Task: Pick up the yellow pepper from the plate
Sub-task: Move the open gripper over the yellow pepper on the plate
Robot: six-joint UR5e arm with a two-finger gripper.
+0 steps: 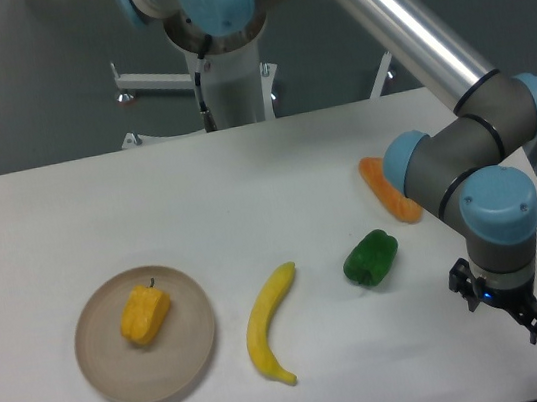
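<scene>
Near the front left corner of the white table point(67, 206), the small blocky yellow pepper point(145, 313) lies on the round beige plate point(104, 362). The black two-finger gripper point(508, 306) hangs near the front right edge, fingers apart, holding nothing. The pepper seems light, stiff and smooth; I would grasp across its lobed sides.

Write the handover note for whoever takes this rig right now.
Gripper: at the table's right side, far from the plate, holding nothing; jaws are wide open.
Yellow pepper: lying on the plate, front left of the table, untouched.
Between the two: banana, green pepper; an orange piece sits partly behind the arm.
Done: nothing yet.
Left: travel left to the plate, descend, grasp the yellow pepper, lift it.
</scene>
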